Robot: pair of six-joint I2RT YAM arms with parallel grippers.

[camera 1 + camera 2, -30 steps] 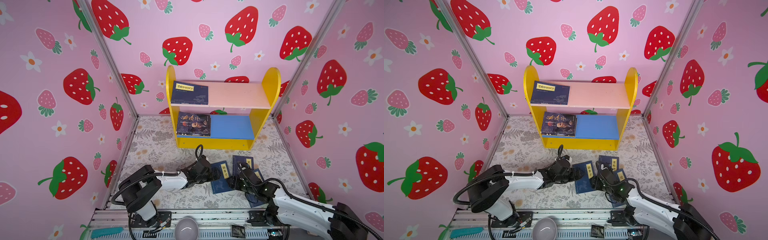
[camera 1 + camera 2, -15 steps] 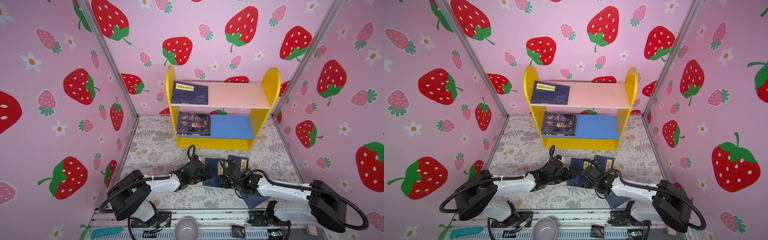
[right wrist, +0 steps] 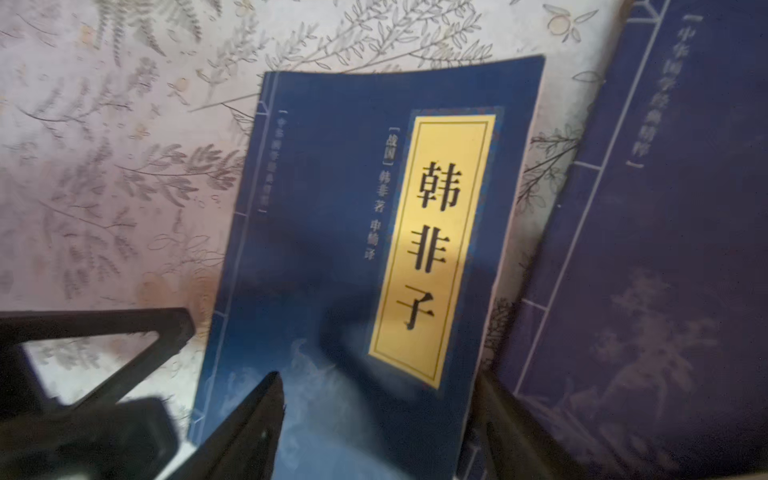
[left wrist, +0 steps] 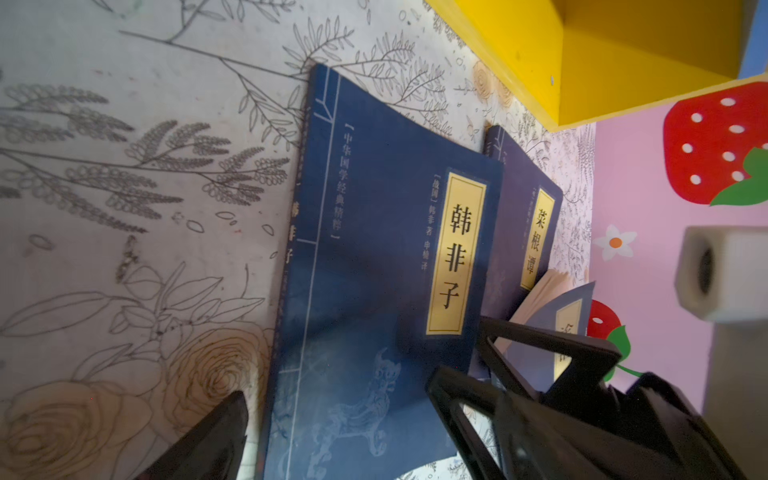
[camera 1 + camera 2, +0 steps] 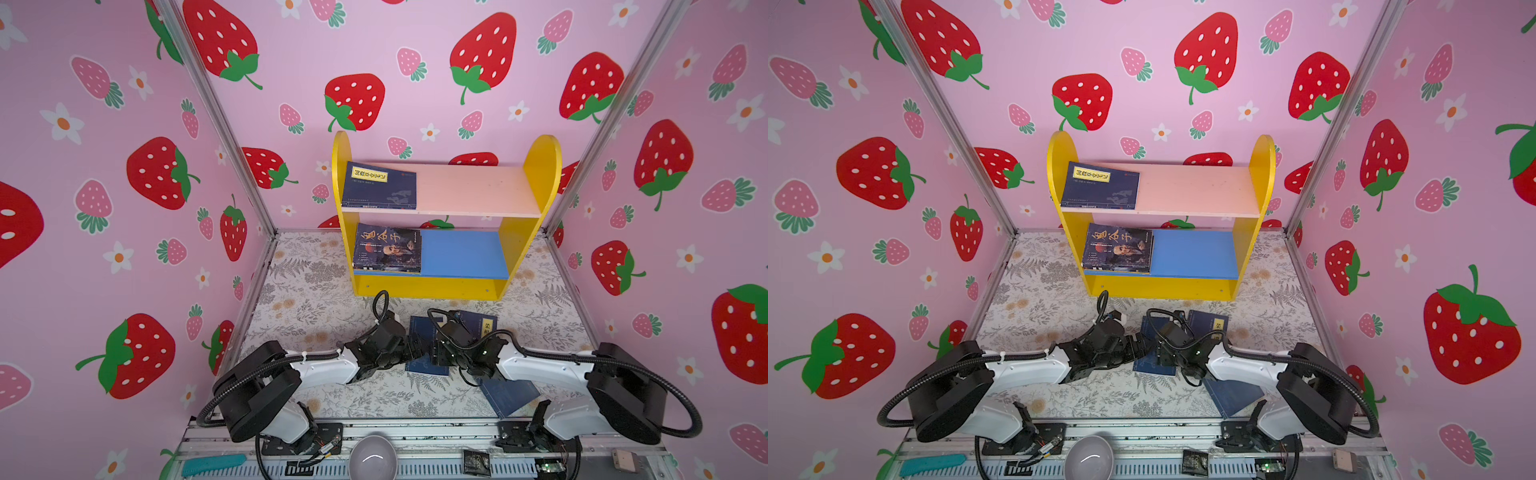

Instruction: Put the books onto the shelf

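Note:
On the floral cloth a navy book point(image 5: 419, 332) point(image 4: 374, 270) point(image 3: 332, 232) with a yellow title label lies between my two grippers. My left gripper point(image 5: 414, 353) point(image 4: 345, 440) is open wide, astride the book's near end. My right gripper point(image 5: 434, 353) point(image 3: 378, 424) faces it, jaws apart, with one finger point(image 3: 253, 419) over the cover and the other at the page edge. A second navy book point(image 5: 478, 326) point(image 4: 536, 224) lies just to the right of it, and a third point(image 5: 509, 395) is partly under the right arm. The shelf point(image 5: 540, 166) point(image 5: 1256, 166) holds a navy book point(image 5: 378, 185) on its pink board and a portrait-cover book point(image 5: 386, 249) on its blue board.
Strawberry-print walls and metal posts point(image 5: 216, 116) close in the floor on three sides. A grey bowl point(image 5: 372, 459) and a teal tool point(image 5: 212, 463) sit on the front rail. The right halves of both shelf boards are bare.
Both grippers have moved left with the navy book. The right arm swung left and its jaws have stayed about as wide. The book has slid slightly left.

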